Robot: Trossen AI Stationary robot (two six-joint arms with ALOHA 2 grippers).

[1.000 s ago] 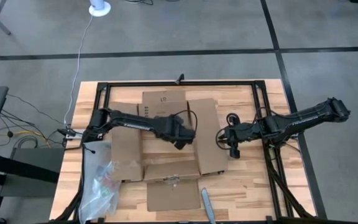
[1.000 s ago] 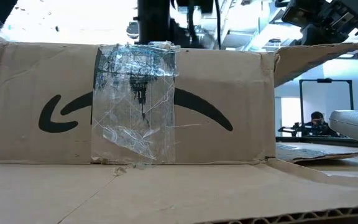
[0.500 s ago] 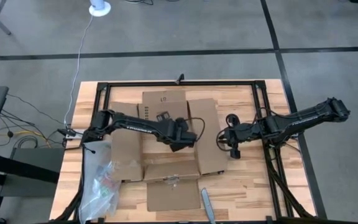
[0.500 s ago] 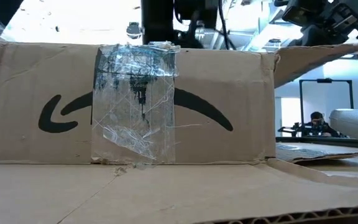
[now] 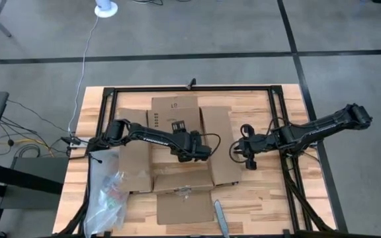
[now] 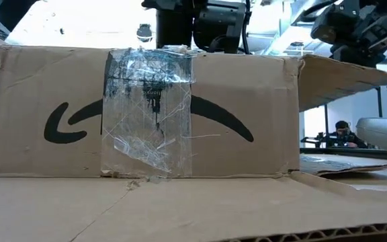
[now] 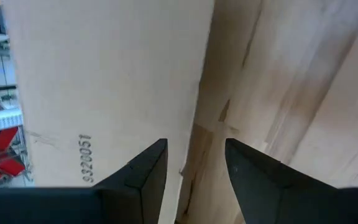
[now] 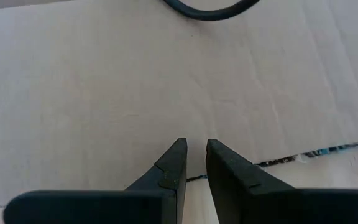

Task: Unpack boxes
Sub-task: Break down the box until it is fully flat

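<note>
**Box open on table, both my claws at its right side**

Wooden table (image 5: 256, 192) with a black frame sits on grey floor. High view: brown cardboard box (image 5: 177, 122) lies mid-table, flaps spread flat on all sides. My left arm reaches from the table's left edge across the box, left gripper (image 5: 200, 153) over the box's open middle near the right flap. My right arm comes in from the right, right gripper (image 5: 242, 147) just off the right flap's outer edge. Clear plastic bag (image 5: 108, 195) lies at the table's near-left corner, beside the left flap.

Low view: box front wall fills the frame, dark smile-arrow print (image 6: 146, 121) crossed by a strip of crinkled clear tape (image 6: 148, 111) with dark print on it. Right flap (image 6: 345, 74) sticks out roughly level at the upper right, my right gripper (image 6: 355, 27) above it. Dark arm parts show above the box's top edge. A person (image 6: 343, 128) is far behind in the room.

Left wrist view: my left fingers (image 7: 143, 171) stand apart with a clear gap, nothing between them; cardboard panel with printed number on one side, bare wood on the other.

Right wrist view: my right fingers (image 8: 174, 163) are almost together, narrow slit only, holding nothing, tips at the cardboard edge.
</note>
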